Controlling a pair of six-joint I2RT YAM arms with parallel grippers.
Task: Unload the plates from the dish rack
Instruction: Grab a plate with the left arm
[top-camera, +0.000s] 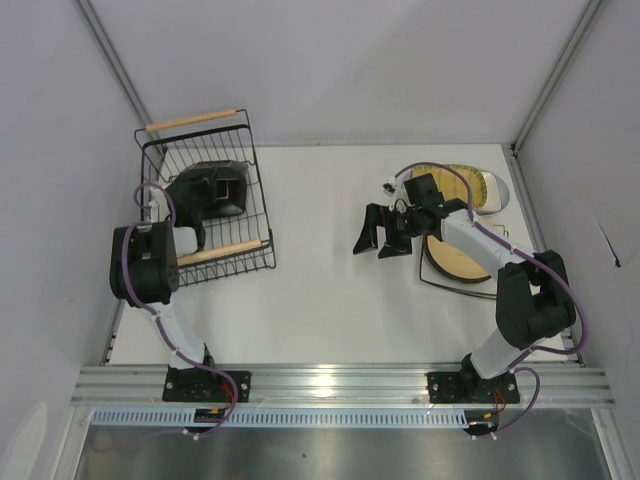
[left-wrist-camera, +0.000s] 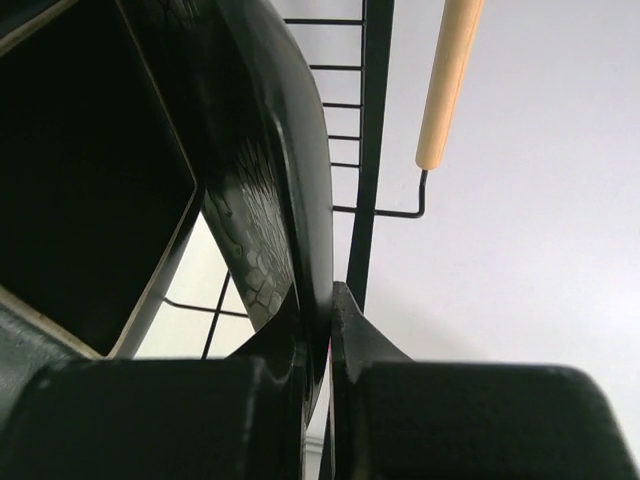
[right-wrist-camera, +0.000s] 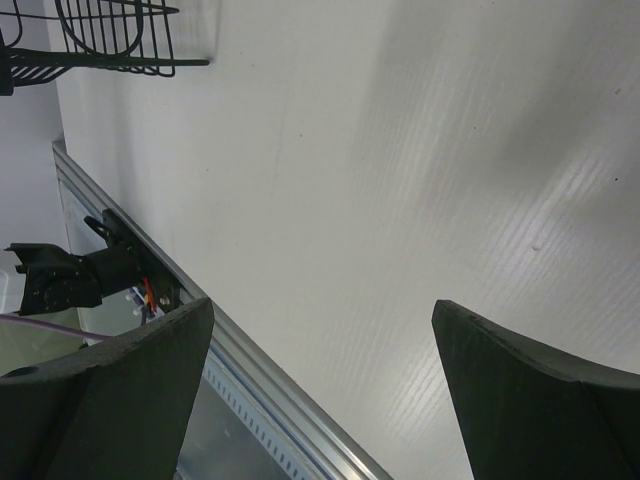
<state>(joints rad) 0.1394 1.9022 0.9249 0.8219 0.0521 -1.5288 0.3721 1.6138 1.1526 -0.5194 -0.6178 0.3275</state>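
The dish rack (top-camera: 255, 215), a black wire basket with two wooden handles, stands at the left of the table. A dark, black-rimmed square plate (top-camera: 215, 188) stands tilted inside it. My left gripper (top-camera: 200, 218) reaches into the rack and is shut on this plate's rim. In the left wrist view the fingers (left-wrist-camera: 330, 310) pinch the plate's black rim (left-wrist-camera: 290, 150), beside a rack wire (left-wrist-camera: 372, 100) and a wooden handle (left-wrist-camera: 450, 80). My right gripper (top-camera: 378, 235) is open and empty above the middle of the table; its view (right-wrist-camera: 320, 330) shows only bare table between the fingers.
At the right lie unloaded plates: a tan round plate (top-camera: 455, 258) on top of a dark-rimmed one, a mustard ribbed plate (top-camera: 462, 178) and a grey round plate (top-camera: 497, 193). The rack's corner (right-wrist-camera: 110, 35) shows far off in the right wrist view. Walls close in the table.
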